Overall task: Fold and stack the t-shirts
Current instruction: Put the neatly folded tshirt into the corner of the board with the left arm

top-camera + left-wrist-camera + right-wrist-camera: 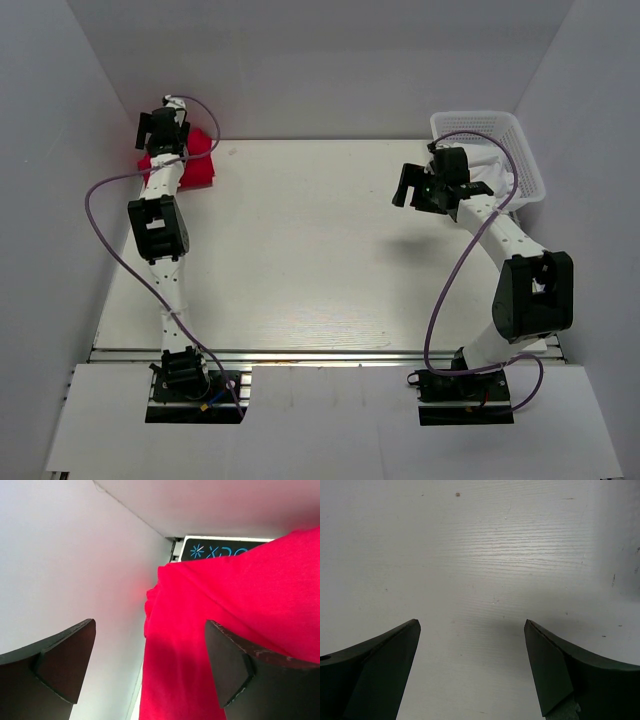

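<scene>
red t-shirt [225, 605] close up, seen past the left gripper [150, 625].
two dark fingers [60, 665] rise from the bottom corners, wide apart, nothing pinched between them. the t-shirt fills the right side. a white wall [60, 555] is on the left; a dark panel [210, 550] with blue lettering peeks above the t-shirt.
</scene>
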Controlling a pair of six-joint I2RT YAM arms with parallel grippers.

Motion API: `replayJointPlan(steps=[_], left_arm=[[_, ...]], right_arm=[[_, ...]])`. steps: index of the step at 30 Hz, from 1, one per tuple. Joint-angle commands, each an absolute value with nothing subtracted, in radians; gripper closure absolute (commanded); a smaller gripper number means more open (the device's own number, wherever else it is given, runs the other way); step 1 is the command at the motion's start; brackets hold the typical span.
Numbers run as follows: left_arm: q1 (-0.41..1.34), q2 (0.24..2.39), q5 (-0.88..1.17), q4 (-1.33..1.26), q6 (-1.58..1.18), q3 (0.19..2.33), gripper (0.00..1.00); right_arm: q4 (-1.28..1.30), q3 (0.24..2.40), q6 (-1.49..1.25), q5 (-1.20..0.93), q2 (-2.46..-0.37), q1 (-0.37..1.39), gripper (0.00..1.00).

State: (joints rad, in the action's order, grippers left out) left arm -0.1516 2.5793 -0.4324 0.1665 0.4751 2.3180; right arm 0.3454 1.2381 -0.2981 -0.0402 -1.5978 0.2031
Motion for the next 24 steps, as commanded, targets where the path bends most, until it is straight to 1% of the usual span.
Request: replayJointPlan(steps=[1,4,6,7,9,10,12,13,15,18,19,20,21,22,23,24], left_arm=[[-0.124,2.479,-0.449,0.138,0.470,2.339,0.00],[-0.124,2.431,-0.399,0.210,0.379,2.339,0.00],[-0.124,2.372,-0.307,0.286,0.289,2.339,0.00],[-0.115,2.347,-0.220,0.310,0.261,2.329,0.00],[-0.115,2.262,-0.149,0.351,0.169,2.266,0.00],[-0.101,2.234,-0.061,0.351,0.138,2.211,0.00],[-0.071,2.179,0.026,0.360,0.052,2.156,0.00],[-0.057,2.152,0.110,0.360,0.032,2.105,0.00],[0.009,2.077,0.147,0.360,-0.041,2.041,0.00],[0.141,1.950,0.149,0.312,-0.098,1.847,0.00],[0.181,1.913,0.114,0.295,-0.107,1.730,0.00],[0.220,1.876,0.094,0.267,-0.107,1.670,0.00],[0.298,1.840,0.075,0.258,-0.127,1.610,0.00],[0.331,1.756,0.063,0.246,-0.159,1.480,0.00],[0.360,1.706,0.063,0.207,-0.179,1.409,0.00],[0.411,1.654,0.040,0.186,-0.234,1.262,0.00]], right_arm=[[0.318,1.240,-0.287,-0.052,-1.537,0.204,0.10],[0.296,1.204,-0.288,-0.057,-1.500,0.201,0.10],[0.278,1.172,-0.290,-0.061,-1.487,0.201,0.10],[0.269,1.160,-0.294,-0.064,-1.462,0.201,0.10],[0.247,1.135,-0.308,-0.080,-1.445,0.202,0.10],[0.221,1.114,-0.311,-0.096,-1.431,0.202,0.10],[0.204,1.098,-0.321,-0.132,-1.411,0.198,0.10],[0.192,1.063,-0.322,-0.144,-1.407,0.201,0.10],[0.161,1.040,-0.333,-0.166,-1.370,0.201,0.10],[0.132,0.959,-0.336,-0.169,-1.309,0.202,0.10],[0.126,0.942,-0.337,-0.160,-1.295,0.201,0.10],[0.121,0.893,-0.342,-0.155,-1.255,0.202,0.10],[0.103,0.875,-0.341,-0.149,-1.221,0.201,0.10],[0.097,0.859,-0.339,-0.146,-1.182,0.202,0.10],[0.084,0.795,-0.345,-0.149,-1.158,0.204,0.10],[0.051,0.773,-0.350,-0.152,-1.119,0.203,0.10]])
